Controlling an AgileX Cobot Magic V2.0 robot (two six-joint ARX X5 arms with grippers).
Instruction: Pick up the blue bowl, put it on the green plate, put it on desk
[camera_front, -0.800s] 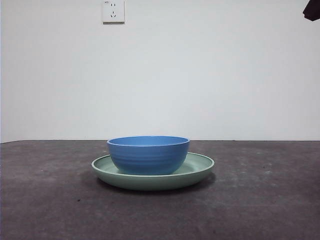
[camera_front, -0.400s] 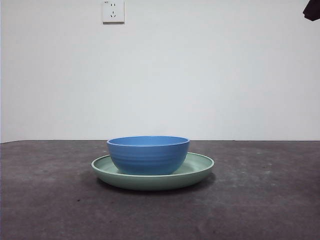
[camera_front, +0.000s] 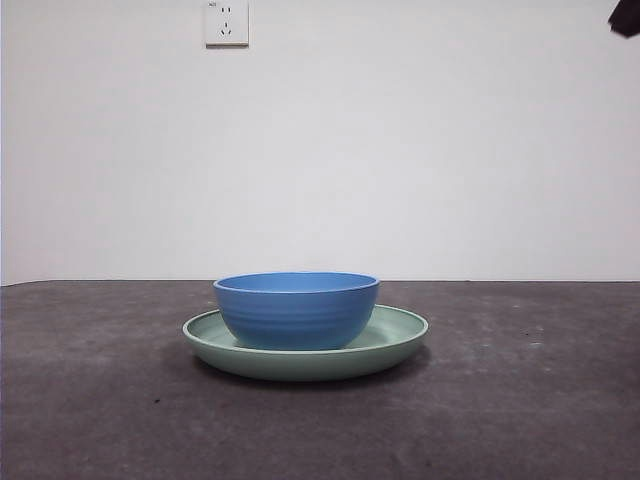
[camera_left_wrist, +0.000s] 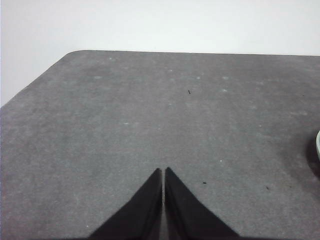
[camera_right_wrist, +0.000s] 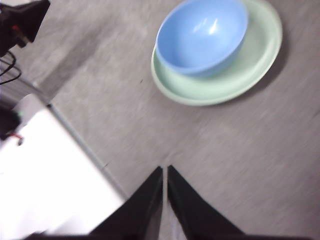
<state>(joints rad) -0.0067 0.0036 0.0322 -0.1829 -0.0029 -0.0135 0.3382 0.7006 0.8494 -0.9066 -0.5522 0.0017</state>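
Blue bowl (camera_front: 297, 310) sits upright inside the green plate (camera_front: 395, 335) on the desk (camera_front: 540, 400). Both end effectors, right (camera_right_wrist: 164, 172) and left (camera_left_wrist: 163, 173), are closed and well apart from it. Best to leave bowl and plate alone and draw the shut grippers away.

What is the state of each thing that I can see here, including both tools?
Blue bowl: upright, empty, sitting inside the green plate.
Green plate: flat on the desk, carrying the bowl.
Desk: bears the plate.
Left tool: jaws shut, holding nothing, above bare desk.
Right tool: jaws shut, holding nothing, apart from the bowl and plate.
Wall socket: nothing plugged in.
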